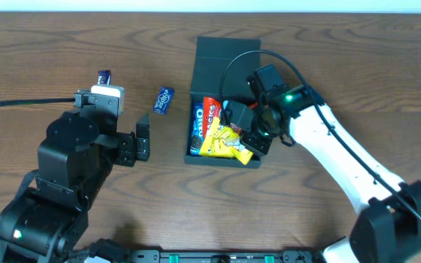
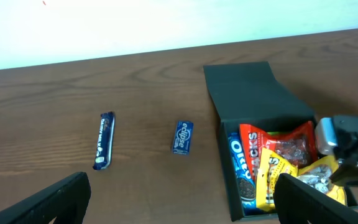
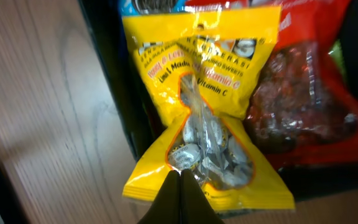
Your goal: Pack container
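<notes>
Contact was plain in the right wrist view: the right end effector point(image 3: 179, 188) had its two fingers pinched fully together on the bottom seam of the yellow packet point(image 3: 197, 93), with no gap that we could see between them. The container point(image 1: 226, 58) sat on the worktop point(image 1: 64, 44) between the two arms, its flap point(image 2: 247, 93) lying open on the far side and its long axis running away from the robot.

Inside the container we saw an Oreo packet point(image 1: 196, 124) along the left wall and a red snack packet point(image 1: 210, 109) beside it. The yellow packet lay slantwise over both at the container's near right corner. Its pinched end hung out over the container's near wall, while the rest of it rested inside. We judged that the coming move turned on this: the open cavity lay beyond the fingers, toward the flap, so the packet needed carrying further in along the long axis before release, or it might slide out over the wall.

The left end effector point(image 1: 143, 139) hovered left of the container, fingers spread wide and holding nothing. An Eclipse gum pack point(image 1: 164, 100) lay just left of the container, and a blue wrapped bar point(image 1: 104, 76) farther left. Both were nearer the left arm, which we thought better placed to fetch them.
</notes>
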Action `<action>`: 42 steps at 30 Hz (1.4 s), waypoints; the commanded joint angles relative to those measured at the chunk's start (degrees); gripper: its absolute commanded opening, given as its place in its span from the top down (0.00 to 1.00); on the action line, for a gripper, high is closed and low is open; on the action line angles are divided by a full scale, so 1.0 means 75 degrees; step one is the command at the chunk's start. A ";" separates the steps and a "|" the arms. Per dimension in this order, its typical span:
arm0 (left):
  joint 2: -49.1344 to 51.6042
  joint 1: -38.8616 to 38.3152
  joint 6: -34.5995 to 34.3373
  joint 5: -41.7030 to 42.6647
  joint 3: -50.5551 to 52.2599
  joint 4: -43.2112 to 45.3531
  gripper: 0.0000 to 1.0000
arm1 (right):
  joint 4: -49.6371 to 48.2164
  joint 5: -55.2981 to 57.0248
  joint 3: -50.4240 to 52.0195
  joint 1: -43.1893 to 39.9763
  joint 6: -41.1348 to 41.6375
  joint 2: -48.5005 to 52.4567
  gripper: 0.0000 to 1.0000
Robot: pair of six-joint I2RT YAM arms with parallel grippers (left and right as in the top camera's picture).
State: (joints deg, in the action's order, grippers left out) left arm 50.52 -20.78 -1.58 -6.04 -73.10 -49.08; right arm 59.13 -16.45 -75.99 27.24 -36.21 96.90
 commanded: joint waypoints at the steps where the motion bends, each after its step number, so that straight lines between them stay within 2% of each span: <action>1: -0.0003 0.0032 0.0047 -0.0073 -0.0076 0.0003 0.05 | 0.0006 0.0085 0.0044 0.0009 0.0079 0.0405 0.98; 10: -0.0003 0.0032 0.0047 -0.0073 -0.0076 0.0003 0.05 | -0.0114 0.0903 0.0047 0.0006 0.0111 0.1338 0.99; 23: -0.0003 0.0032 0.0050 -0.0076 -0.0076 0.0009 0.05 | -0.0154 0.0863 0.0000 0.0009 0.0230 0.1443 0.99; 32: -0.0003 0.0032 0.0408 -0.0615 -0.0076 0.0032 0.05 | -0.0300 -0.0157 -0.0408 0.0006 0.0347 0.0478 0.99; 42: 0.0615 0.0032 0.0985 -0.0979 -0.0073 0.0076 0.05 | -0.1772 -0.0291 -0.0469 -0.0017 0.0656 -0.1134 0.99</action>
State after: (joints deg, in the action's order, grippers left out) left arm 52.93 -20.78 3.95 -10.63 -73.10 -48.73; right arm 47.29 -17.28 -78.39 27.24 -32.45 91.29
